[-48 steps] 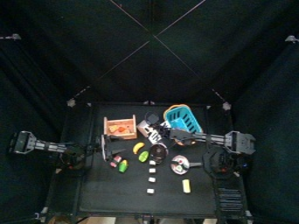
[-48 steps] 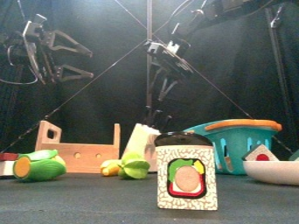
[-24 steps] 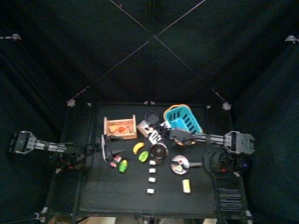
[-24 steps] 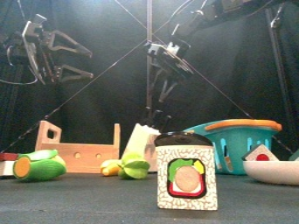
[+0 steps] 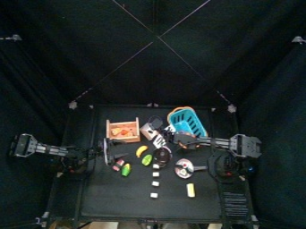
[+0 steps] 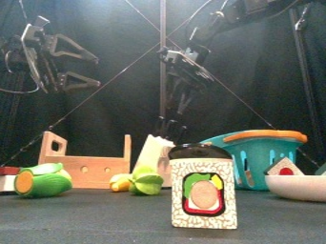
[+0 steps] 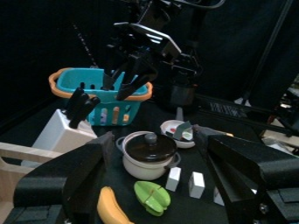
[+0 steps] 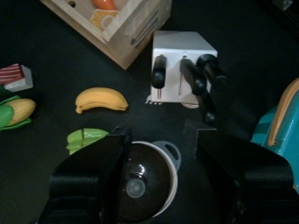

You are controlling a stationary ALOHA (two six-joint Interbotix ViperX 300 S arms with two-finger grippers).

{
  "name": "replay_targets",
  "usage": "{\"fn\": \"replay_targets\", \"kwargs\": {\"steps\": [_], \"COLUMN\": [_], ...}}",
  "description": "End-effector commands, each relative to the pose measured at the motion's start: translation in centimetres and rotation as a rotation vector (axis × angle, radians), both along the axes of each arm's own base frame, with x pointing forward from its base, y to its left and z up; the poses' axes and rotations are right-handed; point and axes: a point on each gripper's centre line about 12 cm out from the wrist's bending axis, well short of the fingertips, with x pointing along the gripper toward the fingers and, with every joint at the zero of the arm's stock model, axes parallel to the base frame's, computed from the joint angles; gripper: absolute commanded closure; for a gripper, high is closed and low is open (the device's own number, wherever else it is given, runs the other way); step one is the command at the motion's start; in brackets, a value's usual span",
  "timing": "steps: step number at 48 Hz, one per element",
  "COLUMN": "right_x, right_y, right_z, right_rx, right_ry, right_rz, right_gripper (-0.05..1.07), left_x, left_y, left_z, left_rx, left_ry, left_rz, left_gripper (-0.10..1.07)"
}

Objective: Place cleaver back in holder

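Nothing is seen to have moved since the earlier frame.

Top view: the small grey upright block holder stands between the open wooden crate and the blue basket.

Front view: the right gripper hangs above the holder, and the left gripper rests raised, spread.

Right wrist view: the jaws are spread wide and empty. Four black handles jut from the holder. The cleaver cannot be singled out, so it must be found and gripped next.
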Motion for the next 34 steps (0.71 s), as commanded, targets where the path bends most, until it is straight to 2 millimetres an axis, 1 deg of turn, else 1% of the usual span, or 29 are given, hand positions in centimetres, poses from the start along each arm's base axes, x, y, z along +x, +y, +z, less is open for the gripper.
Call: {"fn": "replay_targets", "kwargs": {"steps": [1,12,22,34], "right_x": [-0.3,-0.4,-1.0,-2.4], "right_y": [1.5,4.5,7.0,8.8], "right_z": [2.5,2.4,1.6,0.6], "right_rx": [-0.019,-0.022,-0.004,0.038], "right_ry": [-0.070,-0.070,-0.052,-0.059], "right_rz": [0.040,0.115,0.171,0.154], "right_gripper": [0.17,0.17,0.17,0.17], "left_x": [0.2,0.1,0.2,0.3], "left_y": [-0.2,-0.3,-0.5,-0.9], "left_z": [0.3,-0.2,-1.0,-1.5], "left_rx": [0.000,0.000,-0.015,-0.021], "left_ry": [-0.011,0.012,0.091,0.143], "left_rz": [-0.008,-0.013,-0.034,-0.056], "left_gripper": [-0.05,-0.05,-0.05,-0.05]}}
